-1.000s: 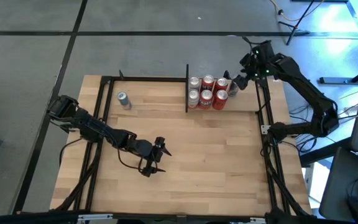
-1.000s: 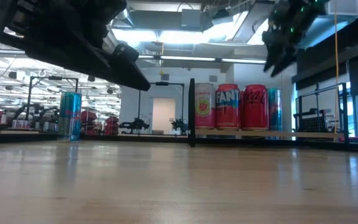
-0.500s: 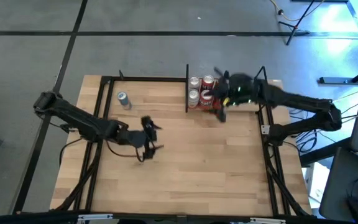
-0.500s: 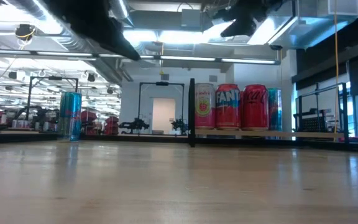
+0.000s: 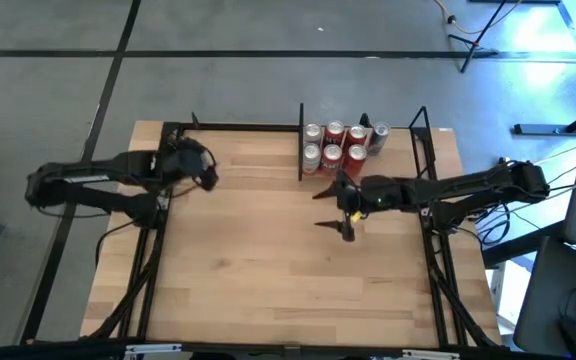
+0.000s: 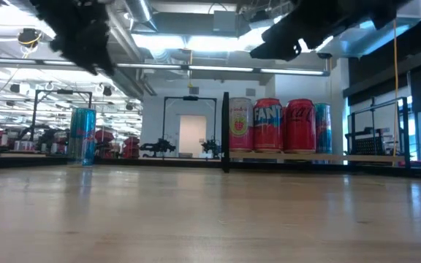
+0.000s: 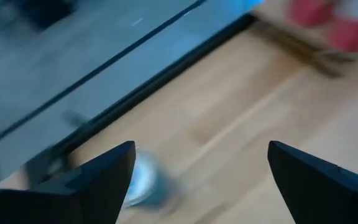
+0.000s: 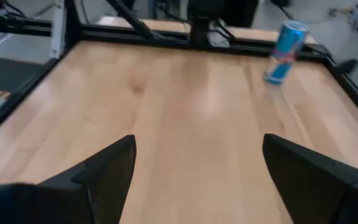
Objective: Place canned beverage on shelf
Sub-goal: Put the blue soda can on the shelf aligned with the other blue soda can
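A: Where is the blue can [image 6: 82, 136] sitting?

B: It is standing upright on the surface [image 5: 268, 250], alone near the far left corner, just below the left hand [image 5: 200, 168], which is hovering over it with fingers spread apart and holding nothing.

A: And the right hand [image 5: 333, 208]?

B: It is hanging over the middle of the surface, fingers apart and empty, just in front of the shelf [image 5: 393, 170]. The blue can is standing well away from it, far across the surface. Seven other cans [image 5: 334, 146] are standing on the shelf beside the black divider [image 5: 300, 140].
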Available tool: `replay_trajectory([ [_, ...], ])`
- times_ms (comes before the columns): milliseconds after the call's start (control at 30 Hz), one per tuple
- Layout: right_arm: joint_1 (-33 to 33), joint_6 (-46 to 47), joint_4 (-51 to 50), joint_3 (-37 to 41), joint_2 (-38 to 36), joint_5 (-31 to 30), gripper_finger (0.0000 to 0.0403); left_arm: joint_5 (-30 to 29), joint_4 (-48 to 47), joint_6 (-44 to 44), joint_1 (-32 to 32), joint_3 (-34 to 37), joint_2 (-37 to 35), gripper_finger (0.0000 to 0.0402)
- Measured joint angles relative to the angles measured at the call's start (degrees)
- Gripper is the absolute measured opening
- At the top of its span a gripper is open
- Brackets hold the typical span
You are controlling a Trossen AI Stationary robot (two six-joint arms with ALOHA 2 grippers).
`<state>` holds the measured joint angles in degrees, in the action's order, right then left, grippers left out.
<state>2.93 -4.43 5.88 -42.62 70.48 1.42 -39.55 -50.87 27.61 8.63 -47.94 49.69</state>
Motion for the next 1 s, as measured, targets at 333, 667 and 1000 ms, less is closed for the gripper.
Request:
replay_trajectory([
  [333, 0.4, -0.3, 4.4, 2.2, 0.0, -1.8, 0.0335, 10.6, -5.0, -4.0, 22.7, 0.0, -0.1, 0.0354],
  [667, 0.4, -0.3, 4.4, 2.2, 0.0, -1.7, 0.0335, 21.5, -2.1, -8.9, 32.8, 0.0, 2.9, 0.0354],
  [1000, 0.4, -0.3, 4.4, 2.2, 0.0, -1.7, 0.0335, 22.8, -1.7, -11.5, 36.4, 0.1, 10.9, 0.0354],
])
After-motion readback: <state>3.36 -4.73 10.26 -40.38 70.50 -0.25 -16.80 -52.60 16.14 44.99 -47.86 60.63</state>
